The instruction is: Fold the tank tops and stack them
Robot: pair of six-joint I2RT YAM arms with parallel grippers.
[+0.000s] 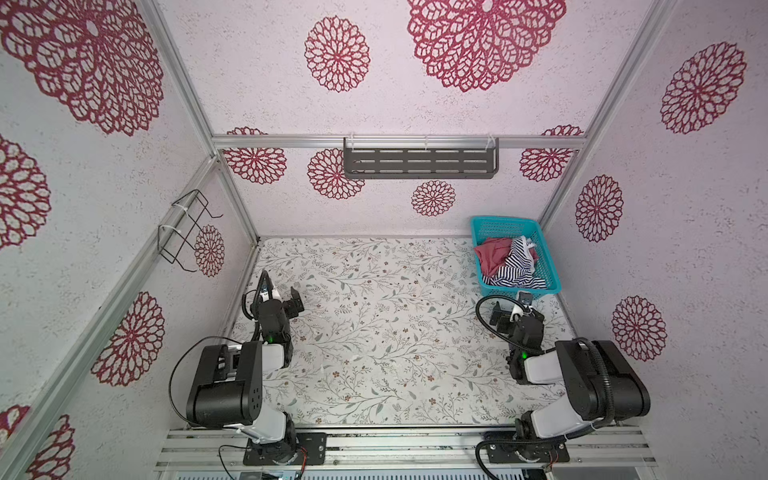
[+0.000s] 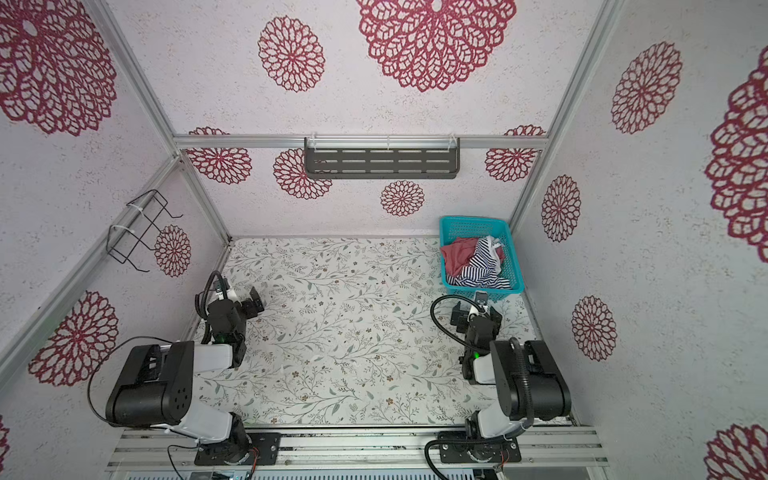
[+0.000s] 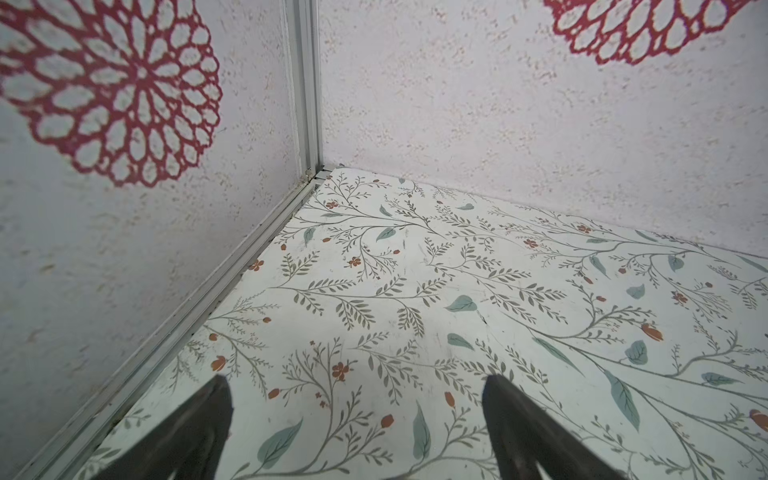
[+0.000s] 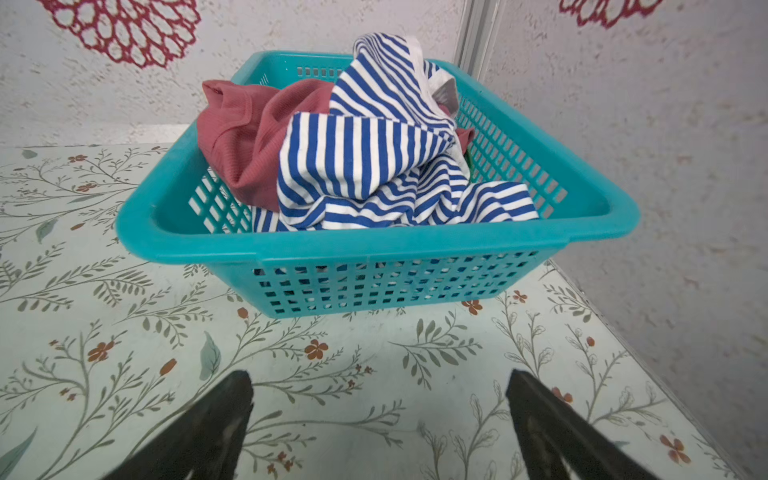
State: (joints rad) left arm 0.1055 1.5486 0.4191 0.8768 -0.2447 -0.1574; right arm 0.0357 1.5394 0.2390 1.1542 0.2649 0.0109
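Two crumpled tank tops lie in a teal mesh basket [image 1: 508, 226] [image 2: 473, 224] [image 4: 374, 249] at the table's far right corner. The navy-and-white striped one [image 1: 517, 266] [image 2: 484, 262] [image 4: 374, 166] lies on top. The dusty red-pink one [image 1: 492, 253] [image 2: 459, 253] [image 4: 245, 137] sits beside and partly under it. A sliver of green cloth [image 4: 468, 161] peeks out beneath them. My right gripper [image 1: 513, 305] [image 2: 476, 305] [image 4: 380, 378] hovers open just in front of the basket, holding nothing. My left gripper [image 1: 282, 293] [image 2: 239, 295] [image 3: 357, 382] is open and empty over the table near the left wall.
The floral-patterned table [image 1: 374, 332] is boxed in by papered walls on three sides. A black wire rack [image 1: 187, 228] hangs on the left wall. A grey slotted shelf [image 1: 419, 162] is fixed to the back wall. Both arm bases sit at the front rail.
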